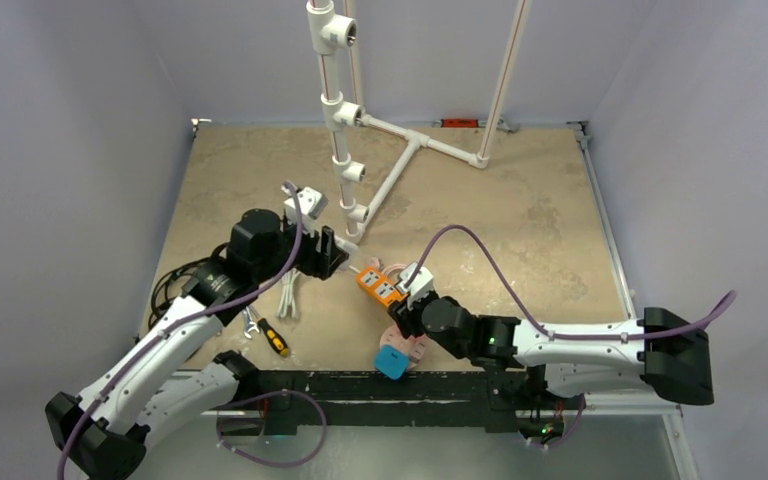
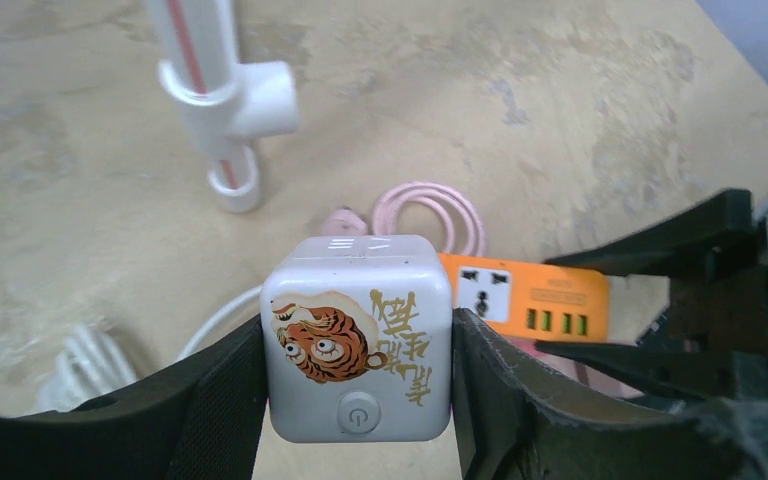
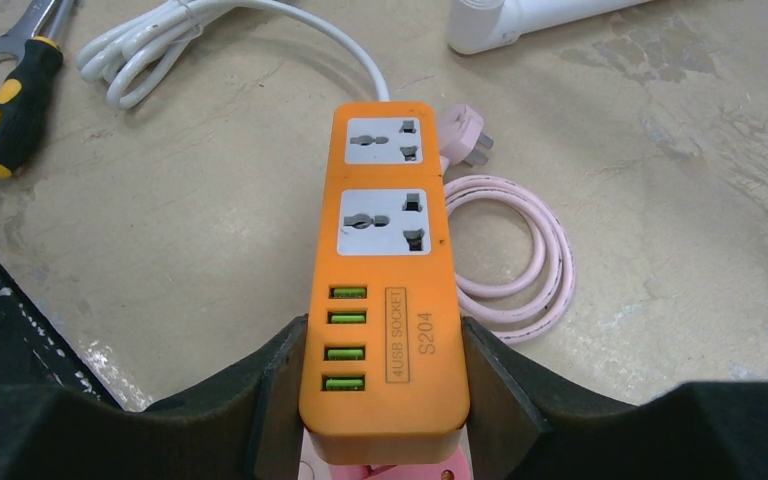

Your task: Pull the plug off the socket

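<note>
Just beside the far end of the orange power strip (image 3: 385,270), the pink plug (image 3: 463,138) lies loose on the counter (image 3: 660,200), while the right hand (image 3: 382,372) grips the strip's USB end and the left hand (image 2: 358,348) grips the white cube socket (image 2: 358,295).

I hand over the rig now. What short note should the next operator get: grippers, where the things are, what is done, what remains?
Left gripper: shut on the white cube plug.
Right gripper: shut on the USB end of the orange power strip.
Things: both sockets on the strip are empty; the cube seems apart from the strip, close beside it.
Done: the plug looks pulled out.
Left: probably only to set both down and let go.
</note>
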Action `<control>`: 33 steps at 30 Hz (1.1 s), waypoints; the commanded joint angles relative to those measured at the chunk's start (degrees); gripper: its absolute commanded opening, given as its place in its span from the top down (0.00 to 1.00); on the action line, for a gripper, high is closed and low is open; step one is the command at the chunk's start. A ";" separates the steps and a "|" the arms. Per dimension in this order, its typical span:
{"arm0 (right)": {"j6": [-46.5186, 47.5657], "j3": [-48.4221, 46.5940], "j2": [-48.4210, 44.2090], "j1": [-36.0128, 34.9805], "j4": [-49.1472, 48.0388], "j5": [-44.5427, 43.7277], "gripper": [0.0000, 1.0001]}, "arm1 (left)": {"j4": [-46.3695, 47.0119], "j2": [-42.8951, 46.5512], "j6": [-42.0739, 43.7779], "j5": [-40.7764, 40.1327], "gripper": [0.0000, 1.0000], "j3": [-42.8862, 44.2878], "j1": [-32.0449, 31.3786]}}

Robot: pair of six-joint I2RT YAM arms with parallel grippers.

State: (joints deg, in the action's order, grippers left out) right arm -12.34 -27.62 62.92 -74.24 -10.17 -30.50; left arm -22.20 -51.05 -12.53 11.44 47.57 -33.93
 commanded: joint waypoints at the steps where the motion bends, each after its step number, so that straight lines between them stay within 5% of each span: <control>1: -0.25 0.19 -2.01 -0.12 -2.74 -1.58 1.00 | -1.10 1.11 1.82 -10.75 1.00 1.61 3.28; 5: -0.42 0.19 -2.62 -0.12 -2.32 -1.60 1.00 | -0.96 -2.32 1.71 -6.56 1.00 2.20 11.42; 15: -0.49 0.87 -5.06 -0.12 -1.96 -1.93 1.00 | 9.20 -11.96 -9.53 8.58 1.00 3.33 46.98; 21: -0.94 1.12 -8.07 -0.12 -1.46 -3.50 1.00 | 9.22 -22.06 -8.10 -4.91 1.00 11.59 48.94; 33: -4.02 -13.53 -14.81 -0.62 11.63 -6.23 1.00 | 7.69 -38.58 -6.12 -8.13 1.00 16.21 47.48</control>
State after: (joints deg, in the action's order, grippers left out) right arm -14.52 -32.88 51.55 -74.39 -2.85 -32.82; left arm -15.79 -88.88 -19.73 4.23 60.88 14.74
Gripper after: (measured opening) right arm 0.533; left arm 0.582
